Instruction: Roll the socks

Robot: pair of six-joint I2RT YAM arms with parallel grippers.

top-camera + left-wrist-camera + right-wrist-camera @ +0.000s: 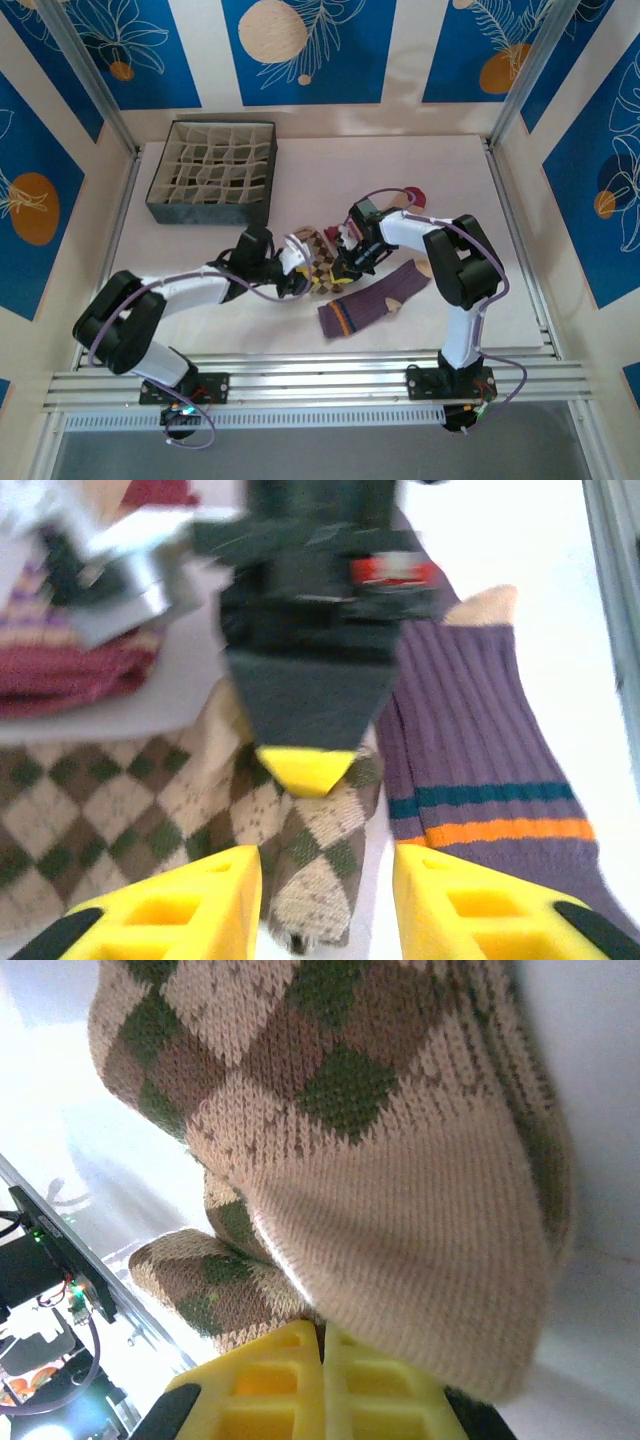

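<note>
Left tool (325,868): part open. Its two yellow fingers (200,900) stand on either side of the near end of the checkered sock (315,268) and close on nothing.
Right tool (322,1332): its yellow fingers are pressed together, with only a thin line between them. Their tips are against the checkered knit, but I cannot tell whether any fabric is caught between them.
Tools together: in the top view they meet nose to nose near the middle of the worktop (450,170). The left one reaches in from 8 o'clock and the right one from 3 o'clock. From the left wrist, the right tool's yellow tip sits on the sock at 12 o'clock of the left tool's gap.
Checkered sock: brown, tan and green diamonds, bunched between the two tools at mid-worktop. From the right wrist, a thick fold drapes over the fingers and a smaller fold lies at 8 o'clock of it.
Purple sock (372,300): lies flat on the worktop at 5 o'clock of the tools, just beside the checkered sock. It is ribbed, with teal and orange bands near one end and a tan toe pointing toward 2 o'clock.
Striped sock (412,193): its red end shows at 1 o'clock of the right tool. From the left wrist, it is bunched at 10 o'clock.
Box (212,172): dark and grid-divided, at 10 o'clock on the worktop, well apart from the socks.
</note>
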